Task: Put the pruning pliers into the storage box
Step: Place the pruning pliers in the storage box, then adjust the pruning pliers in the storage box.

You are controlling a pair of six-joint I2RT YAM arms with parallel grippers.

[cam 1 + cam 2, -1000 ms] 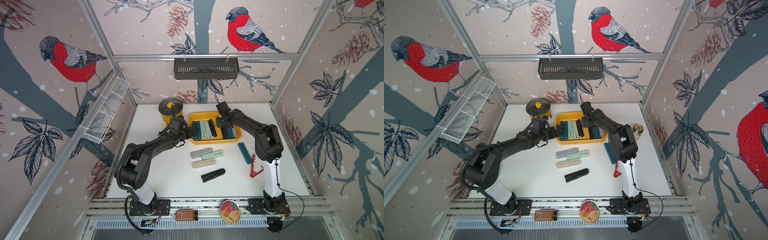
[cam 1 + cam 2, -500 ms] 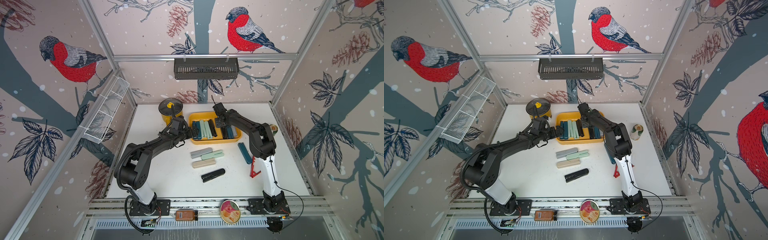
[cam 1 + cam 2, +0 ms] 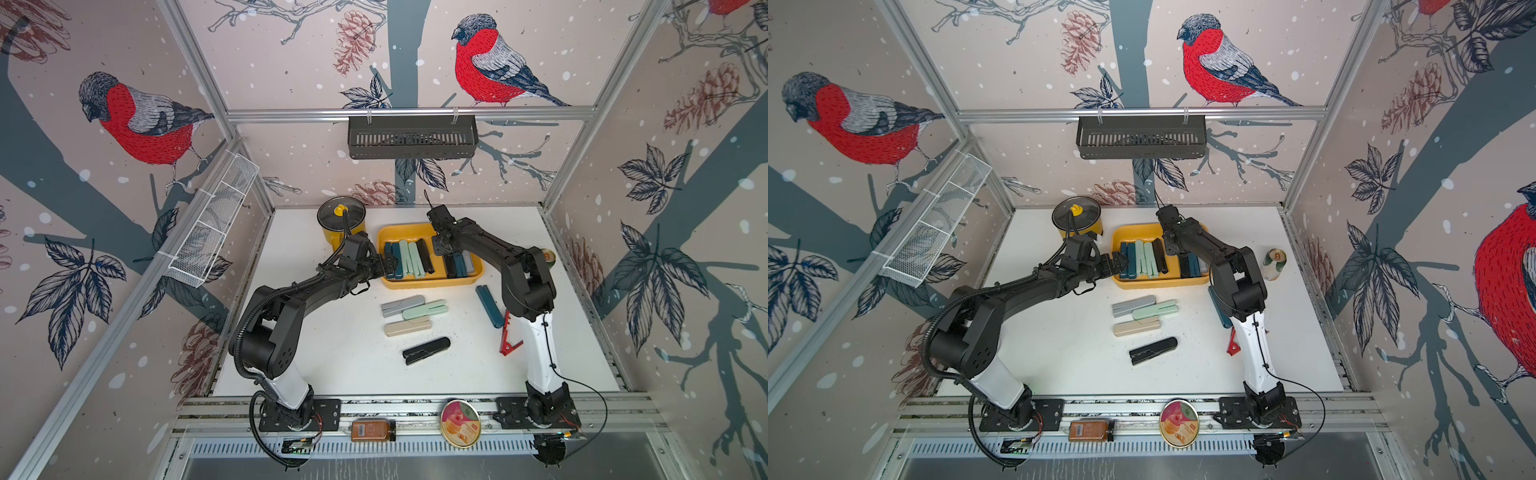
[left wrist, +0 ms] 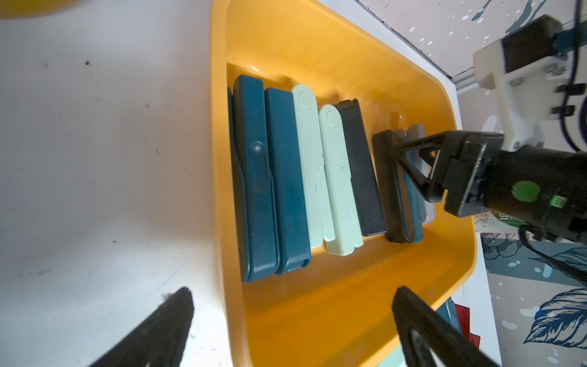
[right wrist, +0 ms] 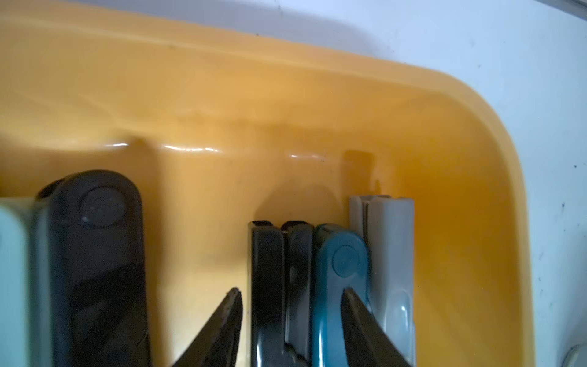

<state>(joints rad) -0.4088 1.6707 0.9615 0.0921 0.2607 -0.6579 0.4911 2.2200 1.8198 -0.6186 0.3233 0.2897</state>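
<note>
In both top views the box (image 3: 432, 283) (image 3: 1163, 284) sits at the far side of the table (image 3: 332, 353), with pliers (image 3: 409, 257) in rows inside and six loose pliers (image 3: 424, 309) lying in front of it. In the left wrist view the left gripper (image 4: 292, 292) gapes wide and empty over the box's rim. In the right wrist view the right gripper (image 5: 290, 294) stands half open astride the black pliers (image 5: 266, 286) lying in the box; whether it pinches them I cannot tell.

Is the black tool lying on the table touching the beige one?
Apart. In both top views, a strip of bare white table shows between the black pliers and the beige pliers.
</note>
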